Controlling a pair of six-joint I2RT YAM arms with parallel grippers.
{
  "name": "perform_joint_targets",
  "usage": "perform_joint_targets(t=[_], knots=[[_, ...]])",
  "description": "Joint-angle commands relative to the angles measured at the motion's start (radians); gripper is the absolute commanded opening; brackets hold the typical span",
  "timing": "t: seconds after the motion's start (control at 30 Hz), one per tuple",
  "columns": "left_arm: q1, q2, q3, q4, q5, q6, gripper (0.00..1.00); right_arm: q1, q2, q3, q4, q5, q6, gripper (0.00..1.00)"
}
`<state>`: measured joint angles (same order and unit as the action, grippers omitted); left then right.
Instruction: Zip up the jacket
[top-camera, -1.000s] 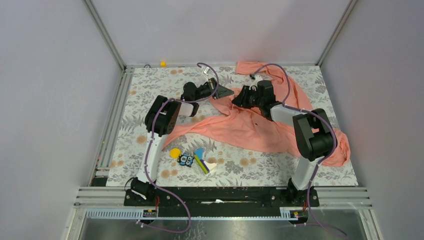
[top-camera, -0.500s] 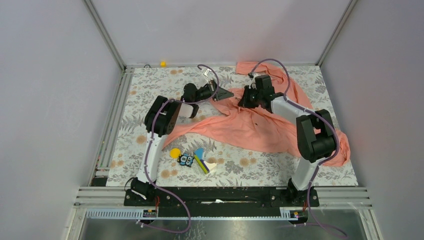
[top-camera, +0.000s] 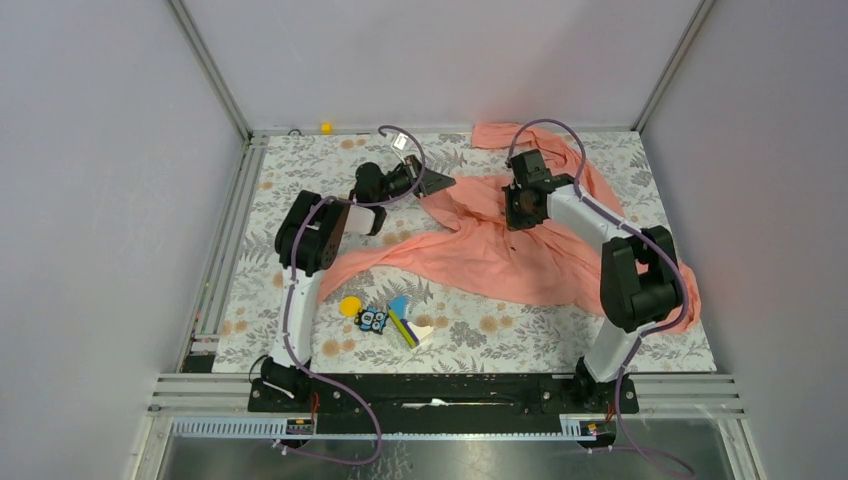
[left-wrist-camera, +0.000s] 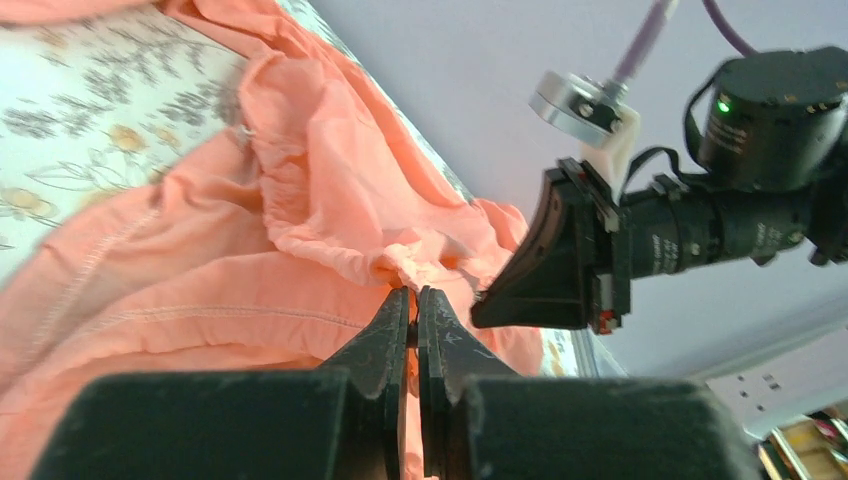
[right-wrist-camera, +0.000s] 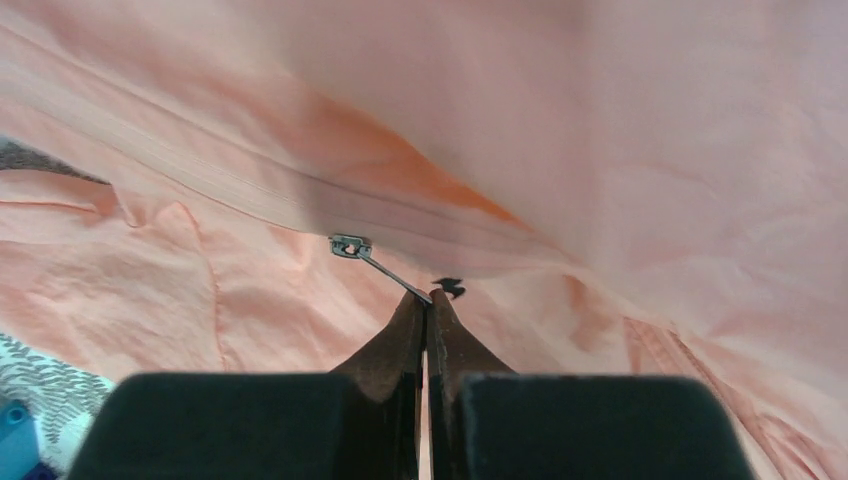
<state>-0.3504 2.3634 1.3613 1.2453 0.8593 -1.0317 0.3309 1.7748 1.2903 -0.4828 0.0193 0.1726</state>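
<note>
The salmon-pink jacket (top-camera: 500, 250) lies crumpled across the right half of the flowered table. My left gripper (top-camera: 437, 184) is shut on a bunched edge of the jacket (left-wrist-camera: 330, 230) at its far left end; the pinch shows in the left wrist view (left-wrist-camera: 413, 292). My right gripper (top-camera: 518, 212) points down at the jacket's middle. In the right wrist view it (right-wrist-camera: 428, 296) is shut on the thin metal zipper pull (right-wrist-camera: 390, 272), which leads to the small slider (right-wrist-camera: 349, 245) on the zipper line.
Several small colourful toy pieces (top-camera: 385, 318) lie near the table's front left. A small yellow thing (top-camera: 325, 127) sits at the back edge. Grey walls close in on the back, left and right of the table (top-camera: 300, 170).
My right gripper has swung to the front and to the right over the jacket, turning to point down. My left gripper has pulled its jacket edge a little back and left.
</note>
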Motion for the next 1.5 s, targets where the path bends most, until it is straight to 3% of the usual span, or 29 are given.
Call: perform_joint_targets(t=[0.0,0.2,0.33,0.5,0.63,0.87,1.07,1.23,1.33,1.43,1.47], knots=[[0.025,-0.085,0.018,-0.046,-0.112,0.135,0.0,-0.021,-0.097,-0.053,-0.077,0.137,-0.007,0.0],[0.033,-0.051,0.055,-0.061,-0.168,0.144,0.0,-0.165,-0.234,-0.191,-0.068,0.236,0.061,0.0],[0.035,-0.003,0.093,-0.06,-0.19,0.125,0.0,-0.286,-0.389,-0.308,-0.067,0.327,0.23,0.0],[0.034,0.039,0.104,-0.024,-0.195,0.08,0.0,-0.325,-0.632,-0.465,-0.109,0.698,0.392,0.0],[0.034,0.028,0.083,-0.032,-0.204,0.094,0.0,-0.424,-0.685,-0.491,-0.152,0.828,0.427,0.0],[0.035,0.024,0.09,-0.101,-0.245,0.148,0.0,-0.64,-0.573,-0.493,-0.237,0.75,0.565,0.0],[0.035,0.016,0.107,-0.181,-0.261,0.204,0.0,-0.734,-0.685,-0.553,-0.276,0.832,0.704,0.0],[0.032,0.019,0.107,-0.18,-0.26,0.202,0.0,-0.756,-0.756,-0.599,-0.189,0.805,0.628,0.0],[0.024,0.015,0.111,-0.196,-0.255,0.216,0.0,-0.756,-0.763,-0.59,-0.183,0.779,0.604,0.15],[0.015,0.01,0.112,-0.218,-0.257,0.238,0.0,-0.756,-0.774,-0.587,-0.175,0.755,0.59,0.1],[0.014,0.011,0.114,-0.224,-0.256,0.242,0.0,-0.756,-0.776,-0.588,-0.164,0.739,0.581,0.13]])
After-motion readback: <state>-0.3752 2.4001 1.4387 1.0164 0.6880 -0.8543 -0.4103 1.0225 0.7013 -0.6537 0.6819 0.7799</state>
